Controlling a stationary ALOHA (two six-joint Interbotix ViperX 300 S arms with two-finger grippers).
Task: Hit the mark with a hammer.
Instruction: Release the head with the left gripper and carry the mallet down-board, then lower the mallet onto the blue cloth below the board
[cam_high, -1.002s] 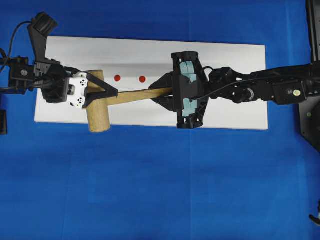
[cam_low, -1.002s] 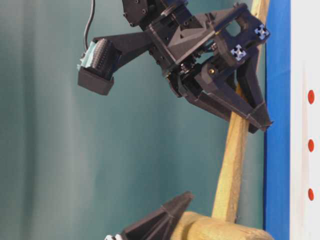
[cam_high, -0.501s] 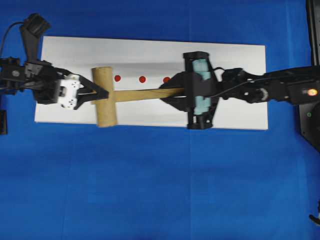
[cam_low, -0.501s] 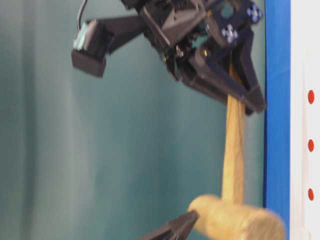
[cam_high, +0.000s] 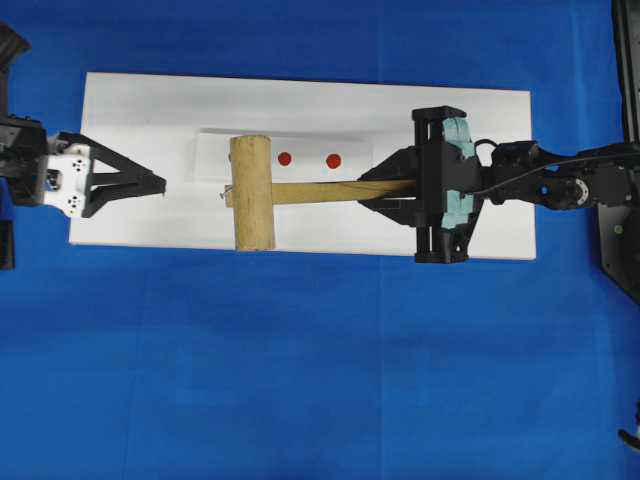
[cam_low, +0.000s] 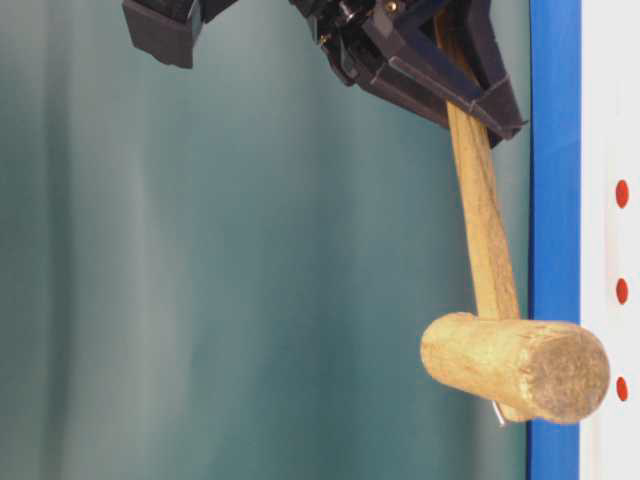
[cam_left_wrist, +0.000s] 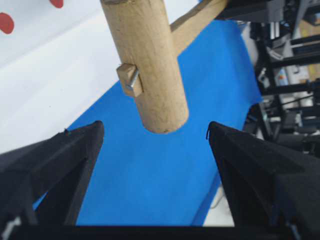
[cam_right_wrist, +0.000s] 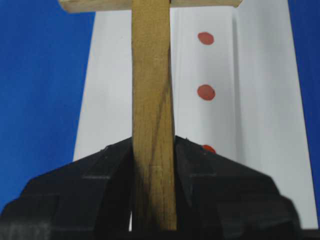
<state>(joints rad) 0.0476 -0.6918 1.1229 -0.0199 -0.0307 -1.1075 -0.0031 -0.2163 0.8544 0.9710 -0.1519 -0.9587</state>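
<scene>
Left gripper (cam_high: 160, 184) has let go and backed off, jaws wide, empty. Right gripper (cam_high: 372, 190) alone clamps the hammer (cam_high: 252, 193) handle, head raised above the white board (cam_high: 140, 110) beside the red marks (cam_high: 309, 159); strike looks next.

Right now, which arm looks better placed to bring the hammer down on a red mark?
The right. Its claw is clamped on the hammer handle, the head beside the red marks. The left claw is open, empty, off to the side.
</scene>
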